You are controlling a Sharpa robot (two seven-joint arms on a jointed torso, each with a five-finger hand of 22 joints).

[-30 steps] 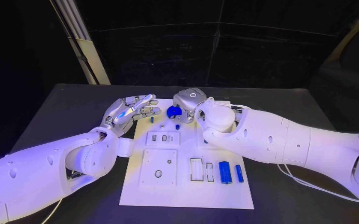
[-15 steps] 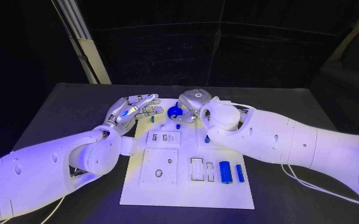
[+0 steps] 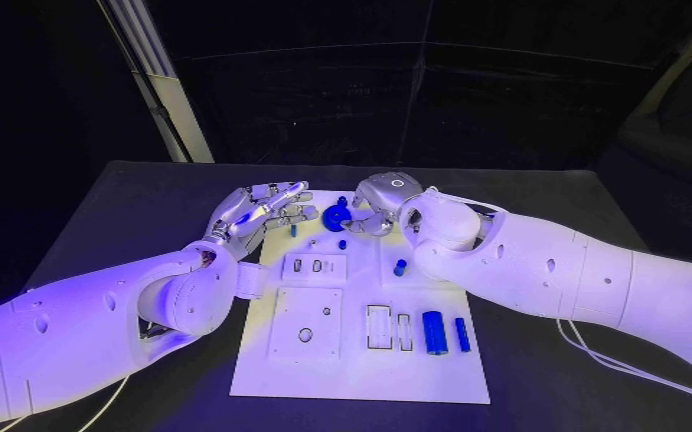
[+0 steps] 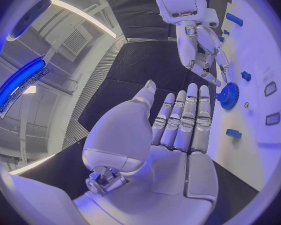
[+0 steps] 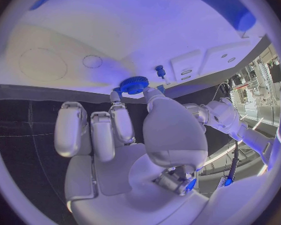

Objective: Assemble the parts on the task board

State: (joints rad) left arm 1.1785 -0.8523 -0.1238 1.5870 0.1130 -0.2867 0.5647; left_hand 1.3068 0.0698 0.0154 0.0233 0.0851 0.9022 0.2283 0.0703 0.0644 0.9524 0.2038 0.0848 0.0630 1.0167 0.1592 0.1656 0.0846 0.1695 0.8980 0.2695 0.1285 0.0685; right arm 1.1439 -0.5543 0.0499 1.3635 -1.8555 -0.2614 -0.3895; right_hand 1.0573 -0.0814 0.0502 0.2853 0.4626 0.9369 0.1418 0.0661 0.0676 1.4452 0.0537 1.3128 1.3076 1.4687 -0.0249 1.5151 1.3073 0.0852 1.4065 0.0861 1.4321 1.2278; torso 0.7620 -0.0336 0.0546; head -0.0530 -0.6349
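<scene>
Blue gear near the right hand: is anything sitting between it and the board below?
Nothing visible blocks it. The right hand draws away from the blue gear at the far end of the task board. The left hand hangs open beside it, apart from the gear. A small blue peg stands on the board close by.

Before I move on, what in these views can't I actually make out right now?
- Head view: whether the blue gear touches the task board; its underside is hidden.
- Head view: the board's right edge near the small blue peg, hidden under the right arm.
- Left wrist view: the board is cut off at the circle's rim.
- Left hand is open; what lies beneath it on the board is hidden.
</scene>
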